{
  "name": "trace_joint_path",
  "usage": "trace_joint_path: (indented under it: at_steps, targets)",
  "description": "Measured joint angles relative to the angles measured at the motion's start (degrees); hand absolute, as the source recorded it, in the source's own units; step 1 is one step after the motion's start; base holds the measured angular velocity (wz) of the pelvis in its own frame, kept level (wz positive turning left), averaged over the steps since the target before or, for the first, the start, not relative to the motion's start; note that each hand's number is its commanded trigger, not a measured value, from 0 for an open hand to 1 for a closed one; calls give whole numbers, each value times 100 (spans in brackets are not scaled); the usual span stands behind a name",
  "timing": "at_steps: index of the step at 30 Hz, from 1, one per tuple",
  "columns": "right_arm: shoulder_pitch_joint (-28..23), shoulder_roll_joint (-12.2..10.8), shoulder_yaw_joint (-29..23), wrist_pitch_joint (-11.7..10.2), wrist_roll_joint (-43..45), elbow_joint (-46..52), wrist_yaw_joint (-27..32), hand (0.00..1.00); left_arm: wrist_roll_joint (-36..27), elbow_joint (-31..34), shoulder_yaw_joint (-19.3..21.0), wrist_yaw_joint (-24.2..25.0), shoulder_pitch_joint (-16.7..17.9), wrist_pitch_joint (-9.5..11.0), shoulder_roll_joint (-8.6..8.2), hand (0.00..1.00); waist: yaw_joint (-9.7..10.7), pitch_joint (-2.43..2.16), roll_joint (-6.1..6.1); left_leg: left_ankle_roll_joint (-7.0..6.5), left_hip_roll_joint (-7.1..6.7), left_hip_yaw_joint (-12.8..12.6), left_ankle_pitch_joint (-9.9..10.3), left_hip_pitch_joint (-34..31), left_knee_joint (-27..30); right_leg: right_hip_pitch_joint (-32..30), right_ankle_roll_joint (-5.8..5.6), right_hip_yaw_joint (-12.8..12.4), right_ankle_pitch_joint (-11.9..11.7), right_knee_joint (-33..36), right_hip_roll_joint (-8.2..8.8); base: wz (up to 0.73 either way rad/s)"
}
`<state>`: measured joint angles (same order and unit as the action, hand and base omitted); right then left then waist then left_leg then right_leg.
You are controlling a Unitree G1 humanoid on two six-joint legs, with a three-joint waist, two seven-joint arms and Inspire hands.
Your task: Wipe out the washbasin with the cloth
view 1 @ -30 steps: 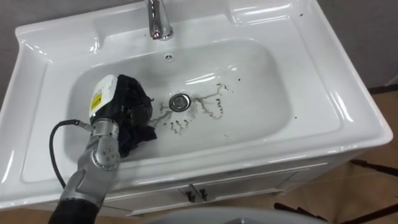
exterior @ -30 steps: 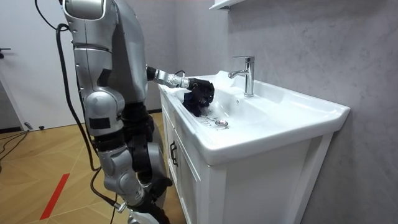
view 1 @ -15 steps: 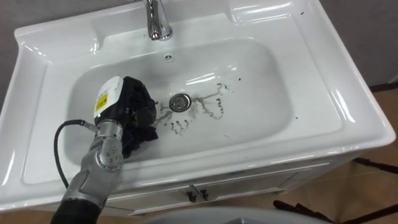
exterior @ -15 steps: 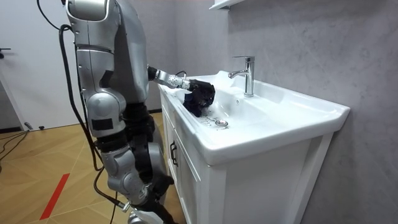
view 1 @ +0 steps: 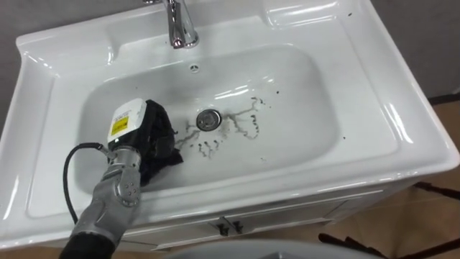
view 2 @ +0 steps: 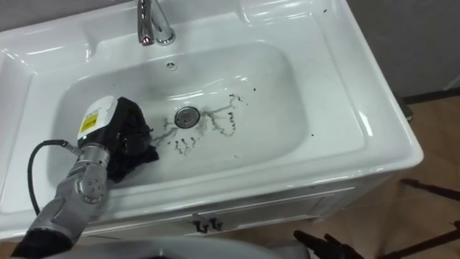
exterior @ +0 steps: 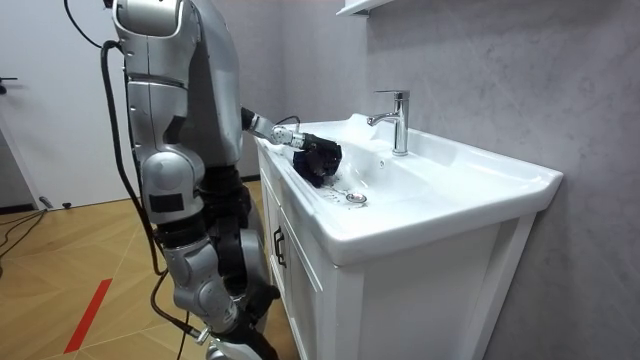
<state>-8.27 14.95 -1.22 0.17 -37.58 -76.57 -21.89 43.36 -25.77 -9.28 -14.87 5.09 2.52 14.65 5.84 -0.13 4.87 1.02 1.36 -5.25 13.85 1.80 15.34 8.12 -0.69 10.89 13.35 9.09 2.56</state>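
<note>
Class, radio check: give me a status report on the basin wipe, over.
Left hand shut on dark cloth, in basin, left of drain. Dark marks by drain not yet wiped. Faucet at back rim, out of the path.

It was a bathroom, or a room fitted out as one. A white ceramic basin (view 1: pixel 402 137), with a chrome tap (view 1: pixel 180 25) at its far edge and a metal drain (view 1: pixel 208 119) in its bowl, sat on a white vanity cabinet (exterior: pixel 400 310). The cabinet had small door handles (view 1: pixel 225 226) on its near side and stood against a grey plastered wall (exterior: pixel 500 70). The floor (exterior: pixel 60 270) was wooden parquet.
</note>
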Motion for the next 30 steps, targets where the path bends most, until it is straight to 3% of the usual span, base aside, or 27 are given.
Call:
trace_joint_path:
  at_steps: [4,13,19,24,27,30]
  targets:
    - [-54,56,-4,17,110,38,0,0,-5,-137,-1,-87,20,18,-4,100,4,-1,-16,2,-2,-2,-1,110,-76,81,0,3,0,-18,-1,-1]
    - [19,51,-69,244,207,32,10,0,3,-340,13,-373,175,87,-18,100,-68,-47,-46,15,-7,-43,-10,202,-178,106,0,-38,2,-50,-2,-3]
    - [29,31,-97,246,230,35,1,0,4,-331,18,-378,211,107,-18,100,-151,-76,-97,19,-3,-92,-13,318,-263,146,-1,-66,1,-36,-5,-4]
    - [24,5,-202,246,290,18,-5,0,-21,-370,23,-371,213,124,-17,100,-148,-72,-109,19,0,-91,-13,382,-273,198,-1,-60,0,-31,-7,0]
    - [27,5,-201,245,289,22,-4,0,-158,-475,24,-371,152,165,-14,100,-145,-70,-112,19,3,-93,-13,382,-272,192,0,-64,0,-31,-7,0]
    - [43,-27,-198,245,289,29,-1,0,-774,-457,52,-343,121,193,-18,100,-145,-70,-139,19,3,-110,-13,370,-261,186,-1,-64,2,-32,-3,0]
